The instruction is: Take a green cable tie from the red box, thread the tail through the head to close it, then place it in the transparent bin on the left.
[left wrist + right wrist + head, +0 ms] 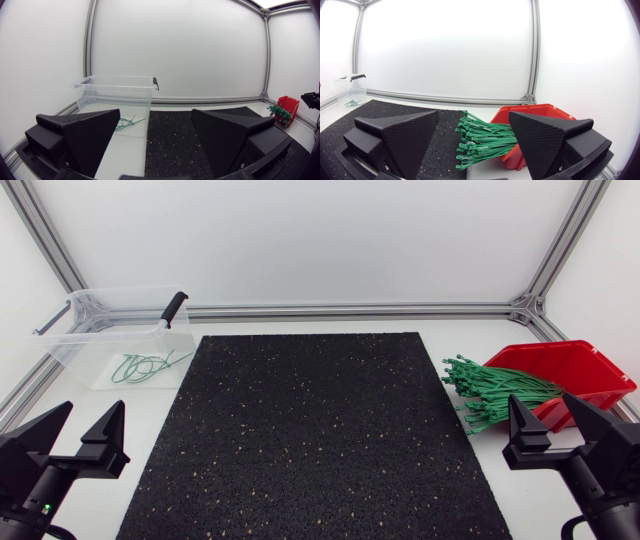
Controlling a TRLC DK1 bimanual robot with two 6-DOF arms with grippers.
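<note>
- Stage: I'd judge this round as at its very start. No tie picked, nothing threaded, nothing being carried.
- Left gripper point(93, 420): sits raised at the near-left corner of the table, just beside the black mat point(310, 440). Fingers spread wide apart w/ nothing btwn them.
- Right gripper point(540, 412): near-right corner, close to the red box point(580, 365). Fingers likewise wide apart, holding nothing.
- Supply: the bundle of green ties point(495, 390) lies w/ one end in the red box. The other ends fan out over the box's open side and reach the mat's right edge.
- Right wrist view has the bundle straight ahead of that gripper, not touching it, so that arm looks the obvious one for the pick.
- Clear bin point(75, 345): far-left corner, off the mat, well apart from the box, ahead of the left gripper.
- A few looped ties point(145, 367) lie on the bin floor. They look closed, tho the heads are too small to confirm. So part of the job seems done already.
- Left to do, as I read it:
  - single out one tie from the bundle & lift it
  - get both grippers on it
  - feed tail thru head & pull it closed
  - carry it across to the clear bin & drop it in
- Watch-out: the ties are packed tight & overlapping, so more than one could prob. come up w/ the grab.
</note>
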